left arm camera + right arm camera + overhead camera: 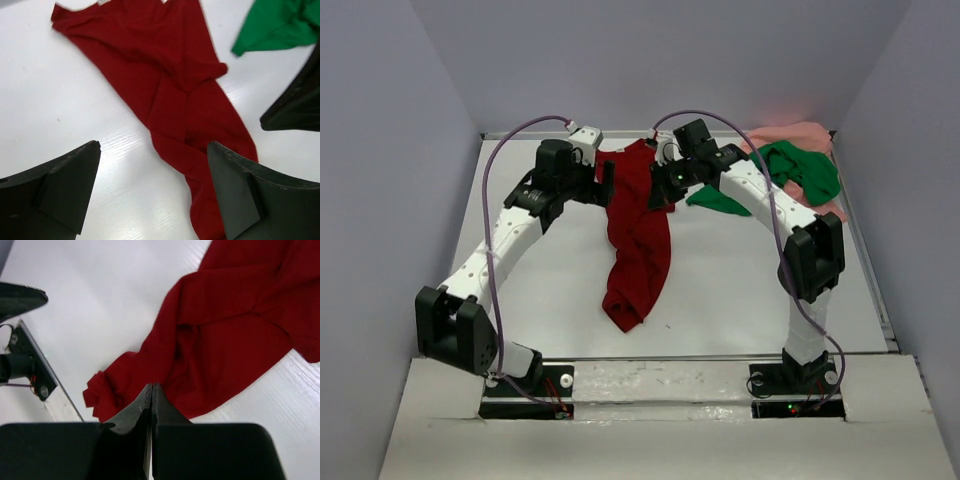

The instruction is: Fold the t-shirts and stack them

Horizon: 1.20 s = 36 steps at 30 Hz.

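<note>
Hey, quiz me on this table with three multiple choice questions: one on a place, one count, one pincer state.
1. Where is the green t-shirt? A. far right corner, on the pink t-shirt B. near left corner C. middle of the near edge
2. How many t-shirts show? A. two B. three C. five
3. The left pincer is: A. shut B. open C. out of view
Answers: A, it overlaps the pink one at the far right; B, dark red t-shirt, green, pink; B, its jaws stand wide apart.
</note>
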Available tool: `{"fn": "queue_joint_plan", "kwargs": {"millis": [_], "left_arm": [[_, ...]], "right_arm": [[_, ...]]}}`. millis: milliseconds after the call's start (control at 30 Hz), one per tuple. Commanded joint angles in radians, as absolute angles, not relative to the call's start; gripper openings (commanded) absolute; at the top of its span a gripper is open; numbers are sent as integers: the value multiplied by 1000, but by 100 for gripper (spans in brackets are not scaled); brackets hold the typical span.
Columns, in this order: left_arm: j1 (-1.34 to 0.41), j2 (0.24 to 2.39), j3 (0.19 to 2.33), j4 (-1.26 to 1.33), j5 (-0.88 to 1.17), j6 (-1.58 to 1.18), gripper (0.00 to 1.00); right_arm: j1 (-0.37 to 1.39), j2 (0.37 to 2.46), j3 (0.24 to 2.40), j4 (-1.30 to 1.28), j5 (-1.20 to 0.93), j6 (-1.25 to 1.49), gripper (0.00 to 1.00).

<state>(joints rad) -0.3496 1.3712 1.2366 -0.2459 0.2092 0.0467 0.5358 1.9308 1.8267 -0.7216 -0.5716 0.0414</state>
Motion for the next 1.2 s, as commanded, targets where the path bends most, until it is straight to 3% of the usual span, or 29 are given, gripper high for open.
{"fn": "queue_joint_plan", "kwargs": {"millis": [0, 167, 600, 833, 933, 1067, 1100, 1167], "left_arm": [[-342, 1510, 1276, -208, 11, -26, 94], [-341, 1686, 1377, -221, -5, -25, 81], [-342, 1885, 1437, 89, 11, 17, 80], [-344, 1996, 1523, 58, -23, -32, 78], [-339, 1973, 1510, 49, 60, -57, 78], [-341, 1885, 1474, 46, 98, -74, 84], [-341, 1861, 1459, 48, 81, -72, 86], [-339, 1780, 1444, 49, 46, -54, 88]], "right_arm": [[545, 1988, 1939, -736, -483, 57, 0], [545, 2045, 1990, -664, -466, 45, 0], [545, 2218, 1993, -506, -385, -43, 0], [545, 2299, 2034, -503, -457, -3, 0], [535, 2269, 2014, -492, -512, -3, 0], [526, 2165, 1976, -476, -511, 44, 28], [517, 2137, 1968, -476, -505, 49, 39], [517, 2041, 1956, -476, -471, 46, 44]]}}
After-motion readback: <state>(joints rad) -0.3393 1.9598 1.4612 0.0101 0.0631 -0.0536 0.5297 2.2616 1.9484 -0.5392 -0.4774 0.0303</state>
